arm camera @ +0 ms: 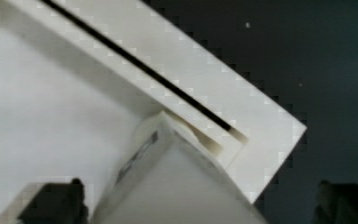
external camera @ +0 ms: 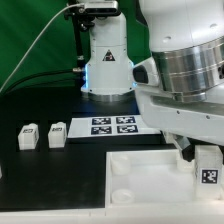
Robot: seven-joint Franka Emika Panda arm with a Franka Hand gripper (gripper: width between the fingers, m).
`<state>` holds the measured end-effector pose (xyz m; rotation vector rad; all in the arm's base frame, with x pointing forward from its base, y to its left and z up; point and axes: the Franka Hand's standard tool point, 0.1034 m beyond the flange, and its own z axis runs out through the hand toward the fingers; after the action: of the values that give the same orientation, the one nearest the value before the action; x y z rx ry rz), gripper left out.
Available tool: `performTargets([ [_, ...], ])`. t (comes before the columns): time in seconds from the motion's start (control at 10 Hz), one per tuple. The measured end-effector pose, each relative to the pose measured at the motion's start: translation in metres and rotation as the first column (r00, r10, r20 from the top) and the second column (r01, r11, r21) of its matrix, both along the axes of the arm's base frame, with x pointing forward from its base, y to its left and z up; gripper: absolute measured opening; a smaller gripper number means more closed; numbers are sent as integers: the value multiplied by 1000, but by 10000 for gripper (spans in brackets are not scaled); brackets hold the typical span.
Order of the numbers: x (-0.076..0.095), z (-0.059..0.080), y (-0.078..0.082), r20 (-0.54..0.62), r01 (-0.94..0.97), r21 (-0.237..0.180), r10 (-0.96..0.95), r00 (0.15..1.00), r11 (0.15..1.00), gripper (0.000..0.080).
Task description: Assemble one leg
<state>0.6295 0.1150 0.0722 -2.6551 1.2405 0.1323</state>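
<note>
A leg (external camera: pixel 208 168), a small white block with a tag on its facing side, stands at the large white square piece's (external camera: pixel 150 185) corner on the exterior view's right. My gripper (external camera: pixel 200 152) hangs right over it. In the wrist view the leg (arm camera: pixel 172 180) rises between the two dark fingers (arm camera: pixel 51 203), with a gap on each side, so the gripper (arm camera: pixel 201 203) is open and grips nothing. The square piece (arm camera: pixel 69 110) fills that view beneath the leg, its raised rim running slantwise. How the leg's foot meets the piece is hidden.
Two more small white legs (external camera: pixel 27 137) (external camera: pixel 57 133) lie on the black table at the exterior view's left. The marker board (external camera: pixel 112 125) lies behind the square piece, before the robot's base (external camera: pixel 106 70). The arm's bulk covers the exterior view's right.
</note>
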Motion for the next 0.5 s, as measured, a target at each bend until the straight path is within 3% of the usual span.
performTargets([
  [0.2,0,0,-1,48,-231,-23,232,971,973,649],
  [0.4,1,-4,-6,98,-546,-132,559,824,828,649],
  [0.5,0,-6,-6,105,-575,-143,590,800,805,649],
])
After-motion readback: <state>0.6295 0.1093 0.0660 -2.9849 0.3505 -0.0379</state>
